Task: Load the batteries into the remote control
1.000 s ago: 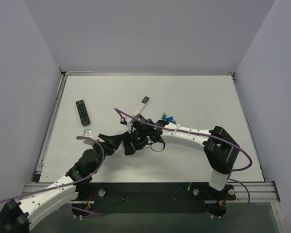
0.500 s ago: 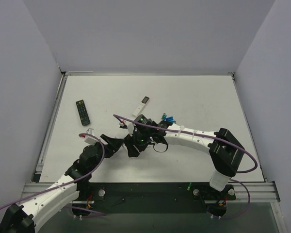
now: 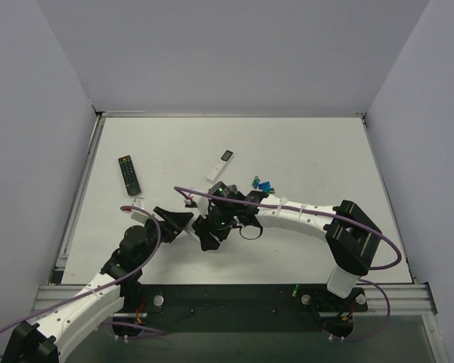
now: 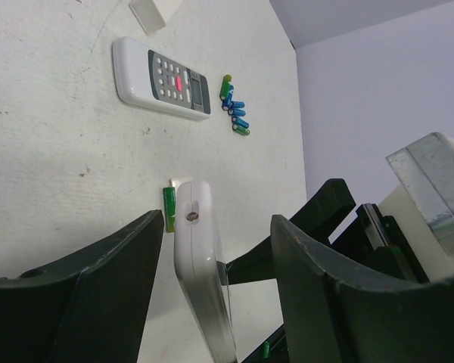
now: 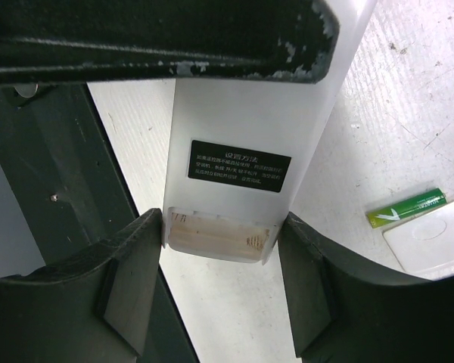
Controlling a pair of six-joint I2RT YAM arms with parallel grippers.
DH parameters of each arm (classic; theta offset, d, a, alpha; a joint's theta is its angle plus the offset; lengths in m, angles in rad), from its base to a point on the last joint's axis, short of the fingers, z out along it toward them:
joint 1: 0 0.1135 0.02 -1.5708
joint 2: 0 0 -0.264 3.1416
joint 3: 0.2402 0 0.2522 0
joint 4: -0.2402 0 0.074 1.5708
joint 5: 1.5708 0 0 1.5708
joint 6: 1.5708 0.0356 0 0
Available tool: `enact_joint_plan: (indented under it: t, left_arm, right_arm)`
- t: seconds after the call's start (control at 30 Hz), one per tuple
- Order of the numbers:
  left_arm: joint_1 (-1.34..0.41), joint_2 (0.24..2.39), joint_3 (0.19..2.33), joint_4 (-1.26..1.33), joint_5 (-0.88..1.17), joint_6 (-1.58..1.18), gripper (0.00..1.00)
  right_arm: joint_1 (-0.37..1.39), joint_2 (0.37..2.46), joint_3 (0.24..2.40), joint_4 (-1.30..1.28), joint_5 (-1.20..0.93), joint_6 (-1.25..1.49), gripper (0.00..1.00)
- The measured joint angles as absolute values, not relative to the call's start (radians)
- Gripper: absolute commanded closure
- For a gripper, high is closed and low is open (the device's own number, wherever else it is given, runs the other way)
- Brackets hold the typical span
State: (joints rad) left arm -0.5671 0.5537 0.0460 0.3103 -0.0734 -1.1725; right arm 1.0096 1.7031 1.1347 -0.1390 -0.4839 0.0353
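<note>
The remote control (image 5: 242, 113) shows its plain white back with a black label and an open, empty battery bay (image 5: 216, 234). My right gripper (image 5: 221, 227) is shut on its sides at the bay end and holds it above the table. In the left wrist view the remote (image 4: 200, 257) is edge-on between the fingers of my left gripper (image 4: 218, 223), which is open with a gap on each side. One green battery (image 5: 406, 208) lies on the table beside a white cover (image 5: 431, 243). Several green and blue batteries (image 3: 262, 184) lie behind. Both grippers (image 3: 183, 219) (image 3: 210, 228) meet mid-table.
A white remote with a grey screen (image 4: 161, 79) lies beyond the held remote, with the battery cluster (image 4: 234, 113) to its right. A long black remote (image 3: 129, 175) lies at the left. A small white piece (image 4: 147, 11) lies farther back.
Both grippers with the remote have stayed roughly in place. The left arm's elbow has drawn back. The right gripper's hold on the remote is unchanged.
</note>
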Motion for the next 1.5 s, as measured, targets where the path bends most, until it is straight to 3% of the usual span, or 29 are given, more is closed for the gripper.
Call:
enact_joint_plan:
  t: [0.33,0.43,0.47,0.57,0.6,0.7,0.87,1.1,1.5]
  left_arm:
    - [-0.548,0.576,0.045,0.313,-0.028,-1.192,0.41]
    - [-0.548,0.604,0.045,0.321,-0.019,-1.196,0.56]
    - [-0.548,0.609,0.045,0.322,-0.017,-1.196,0.72]
    - [-0.548,0.612,0.045,0.331,-0.014,-1.214,0.91]
    - [-0.548,0.609,0.045,0.334,-0.017,-1.22,0.99]
    - [-0.547,0.589,0.044,0.324,-0.026,-1.222,1.0]
    - [-0.547,0.524,0.043,0.31,-0.044,-1.219,1.0]
    - [-0.547,0.418,0.043,0.299,-0.086,-1.157,1.0]
    - [-0.547,0.319,0.043,0.194,-0.128,-1.04,1.0]
  right_arm:
    - [1.015,1.7,1.129,-0.137,-0.491,-0.004,0.87]
    - [1.016,1.697,1.125,-0.134,-0.492,-0.009,0.84]
    - [1.016,1.697,1.124,-0.133,-0.492,-0.01,0.82]
    - [1.016,1.697,1.119,-0.129,-0.486,-0.01,0.73]
    - [1.017,1.697,1.119,-0.124,-0.478,-0.012,0.65]
    - [1.021,1.689,1.119,-0.12,-0.467,-0.012,0.51]
    - [1.022,1.657,1.119,-0.118,-0.448,-0.006,0.39]
    - [0.978,1.559,1.118,-0.125,-0.424,0.084,0.36]
    - [0.855,1.496,1.106,-0.184,-0.332,0.216,0.43]
